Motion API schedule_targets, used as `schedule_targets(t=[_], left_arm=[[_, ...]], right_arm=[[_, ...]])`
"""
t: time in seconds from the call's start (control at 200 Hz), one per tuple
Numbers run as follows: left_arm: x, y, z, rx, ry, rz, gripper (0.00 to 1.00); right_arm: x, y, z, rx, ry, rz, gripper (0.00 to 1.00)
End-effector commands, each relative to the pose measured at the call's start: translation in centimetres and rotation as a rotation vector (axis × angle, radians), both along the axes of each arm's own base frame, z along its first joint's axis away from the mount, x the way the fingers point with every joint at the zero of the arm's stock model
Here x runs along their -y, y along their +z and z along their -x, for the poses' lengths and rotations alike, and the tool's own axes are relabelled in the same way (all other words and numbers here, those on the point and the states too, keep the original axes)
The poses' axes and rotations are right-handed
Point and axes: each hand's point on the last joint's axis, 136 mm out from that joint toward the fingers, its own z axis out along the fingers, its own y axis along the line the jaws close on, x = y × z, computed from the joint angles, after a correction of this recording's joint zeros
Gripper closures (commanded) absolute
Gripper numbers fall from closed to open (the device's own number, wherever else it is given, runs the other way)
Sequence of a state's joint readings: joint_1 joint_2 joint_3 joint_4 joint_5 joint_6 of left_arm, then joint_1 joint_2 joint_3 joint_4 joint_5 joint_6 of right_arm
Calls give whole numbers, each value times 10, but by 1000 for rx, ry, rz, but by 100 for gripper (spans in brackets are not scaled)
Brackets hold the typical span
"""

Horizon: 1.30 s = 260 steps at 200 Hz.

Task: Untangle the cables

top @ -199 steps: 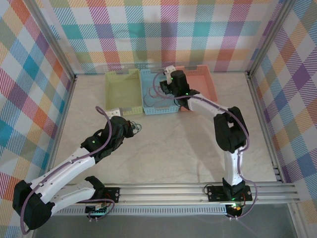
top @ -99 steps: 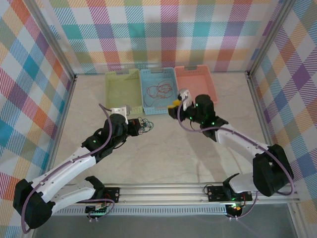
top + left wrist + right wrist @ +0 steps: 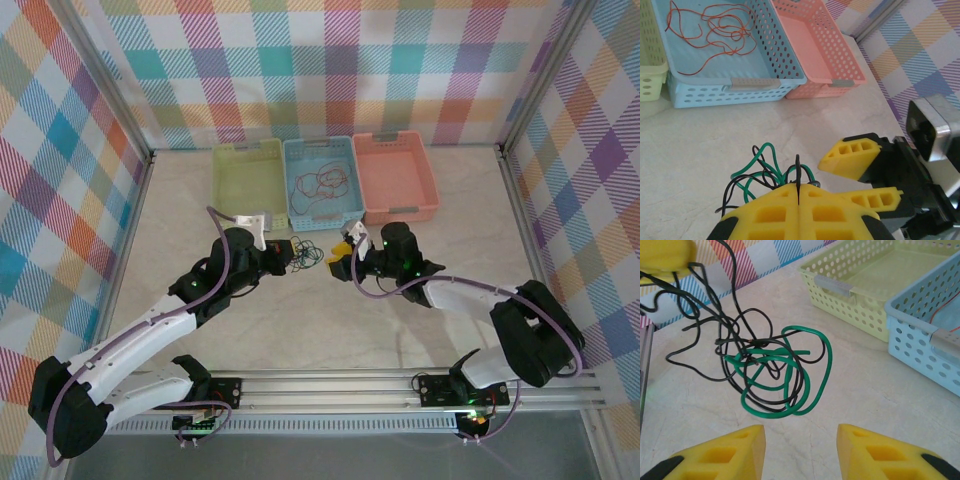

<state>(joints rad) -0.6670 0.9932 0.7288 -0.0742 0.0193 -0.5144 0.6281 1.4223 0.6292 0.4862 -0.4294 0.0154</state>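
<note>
A tangle of black and green cables [image 3: 771,376] hangs just above the table; it also shows as a small knot [image 3: 306,252] from above. My left gripper [image 3: 798,188] is shut on a black strand of it, which sticks up between the pressed yellow fingers. My left gripper [image 3: 286,256] sits just left of the tangle. My right gripper [image 3: 800,450] is open, facing the tangle from close range with nothing between its fingers. Seen from overhead, my right gripper [image 3: 340,258] is just right of the tangle. A thin red cable [image 3: 322,182] lies loose in the blue basket [image 3: 300,222].
Three baskets stand in a row at the back: a green basket [image 3: 228,190], the blue one, and a pink basket [image 3: 420,205]. From the left wrist, the blue basket [image 3: 760,60] and the pink basket [image 3: 840,65] lie just beyond the tangle. Metal frame rails edge the table.
My right arm has swung from over the blue basket down to the table's middle, beside the tangle. The left gripper has shifted slightly right with the tangle.
</note>
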Motion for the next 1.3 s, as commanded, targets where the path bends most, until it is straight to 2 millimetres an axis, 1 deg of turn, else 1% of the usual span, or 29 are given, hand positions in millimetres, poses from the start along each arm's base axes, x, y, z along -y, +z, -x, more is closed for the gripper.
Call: schedule_targets(t=[0.0, 0.015, 0.025, 0.04, 0.18, 0.305, 0.4, 0.485, 0.54, 0.67, 0.77, 0.845, 0.905, 1.1, 1.165, 1.295], left_arm=[[9, 7, 3, 31, -49, 23, 100], [10, 8, 4, 31, -50, 25, 100], [10, 8, 4, 30, -50, 26, 100], [11, 7, 4, 30, -53, 26, 100], [13, 8, 5, 29, -66, 34, 100], [15, 8, 5, 31, -73, 35, 100], [17, 4, 4, 19, -77, 31, 100], [18, 2, 3, 13, -79, 26, 100], [19, 0, 3, 9, -80, 25, 100], [23, 0, 3, 6, -94, 31, 100], [23, 0, 5, 14, -95, 41, 100], [25, 1, 6, 16, -108, 46, 100], [27, 2, 7, 15, -120, 52, 100], [28, 6, 9, 27, -129, 60, 100], [28, 6, 9, 28, -130, 59, 100], [28, 5, 9, 23, -132, 59, 100]], right_arm=[[-7, 13, 0, 6, 9, -89, 56], [-7, 10, 0, -5, 5, -88, 56], [-8, 14, -2, 9, 5, -102, 56], [-9, 14, -2, 8, 4, -109, 56], [-13, 9, -9, -30, -11, -126, 56], [-16, 9, -9, -51, 0, -142, 60], [-19, 9, -8, -65, 14, -150, 63], [-20, 11, -6, -70, 22, -160, 63], [-20, 13, -5, -72, 24, -166, 61], [-22, 11, -5, -69, 26, -163, 53], [-20, 8, -8, -70, 6, -148, 52], [-21, 3, -11, -81, -3, -139, 53], [-23, 0, -10, -97, 7, -137, 56], [-26, -8, -11, -113, 12, -105, 71], [-23, -12, -16, -112, -23, -80, 76], [-14, -13, -27, -78, -104, -60, 86]])
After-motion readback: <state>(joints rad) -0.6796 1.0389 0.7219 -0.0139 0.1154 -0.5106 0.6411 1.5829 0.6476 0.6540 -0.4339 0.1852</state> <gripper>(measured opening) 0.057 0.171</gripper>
